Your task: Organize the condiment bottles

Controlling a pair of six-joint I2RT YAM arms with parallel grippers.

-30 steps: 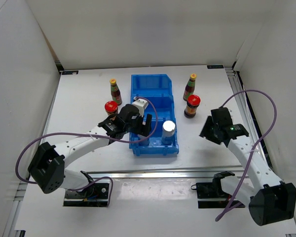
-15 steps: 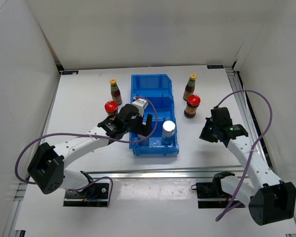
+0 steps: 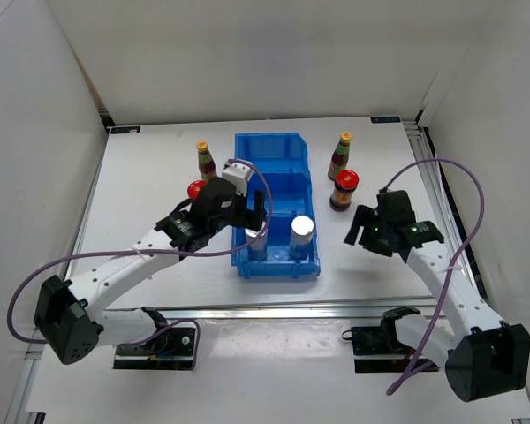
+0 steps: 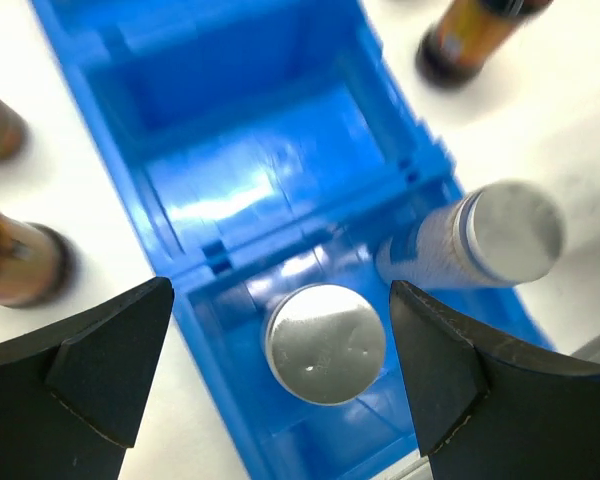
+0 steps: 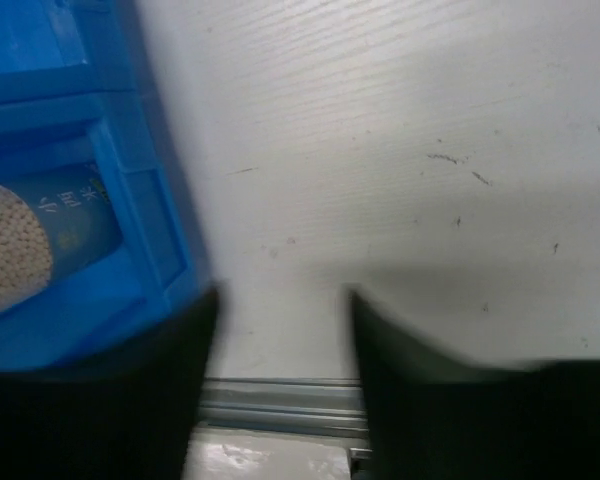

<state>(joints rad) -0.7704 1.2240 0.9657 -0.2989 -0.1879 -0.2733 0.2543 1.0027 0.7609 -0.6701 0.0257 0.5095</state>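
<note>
The blue bin [image 3: 274,159] stands mid-table. Two silver-topped cylinders stand upright in its near compartment, one on the left [image 3: 257,245] and one on the right [image 3: 302,230]. My left gripper [image 3: 253,216] hovers open above the left one; in the left wrist view that cylinder's top [image 4: 325,343] lies between my spread fingers [image 4: 100,380], untouched, with the other cylinder [image 4: 480,238] to the right. Yellow-capped bottles stand left [image 3: 207,162] and right [image 3: 340,155] of the bin. One red-lidded jar [image 3: 344,188] is on the right; the other [image 3: 195,188] is half hidden by my left arm. My right gripper [image 3: 358,231] is open and empty.
The right wrist view shows the bin's wall [image 5: 150,250] and a clear cylinder [image 5: 25,240] of beige grains at the left, white table between the open fingers [image 5: 410,390], a metal rail [image 5: 280,395] at the near edge. White walls enclose the table.
My left gripper has risen out of the bin's near compartment, and a silver-topped cylinder now shows standing below it. My right gripper has turned slightly toward the bin.
</note>
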